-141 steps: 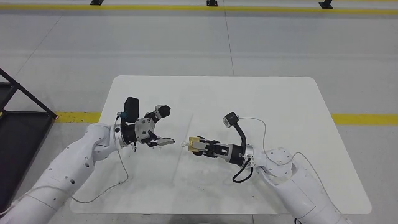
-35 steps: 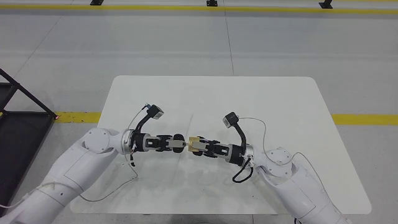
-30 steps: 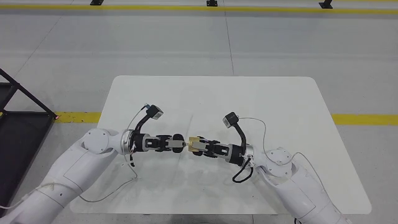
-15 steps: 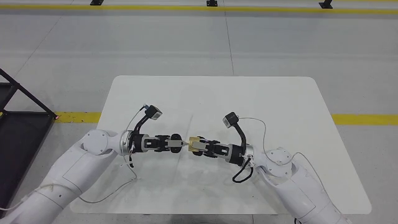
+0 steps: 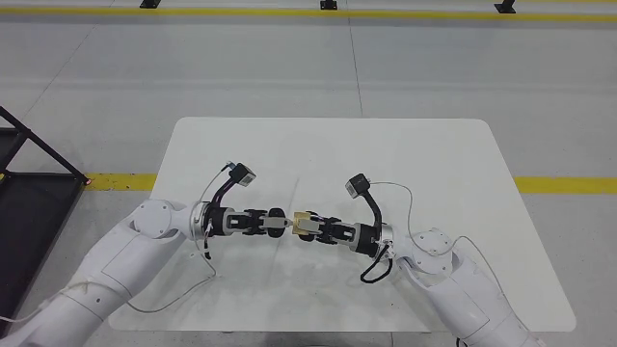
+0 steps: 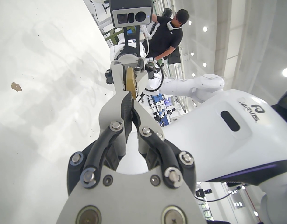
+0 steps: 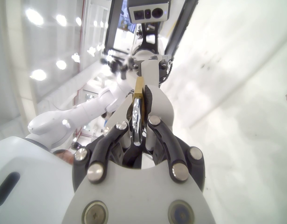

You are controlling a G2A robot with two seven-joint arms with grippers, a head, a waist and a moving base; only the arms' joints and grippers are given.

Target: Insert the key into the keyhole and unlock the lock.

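Two grippers meet above the white table (image 5: 434,164).
The right gripper (image 7: 140,93) is closed tight on the gold lock (image 7: 139,85). The left gripper (image 6: 129,99) is pinched shut, its tips right at the lock's end.

Lettering, numbers, labels, signs: none legible on the bench (image 5: 434,154) or on the lock (image 5: 303,222). Floor markings: plain yellow lines (image 5: 569,184), no wording.
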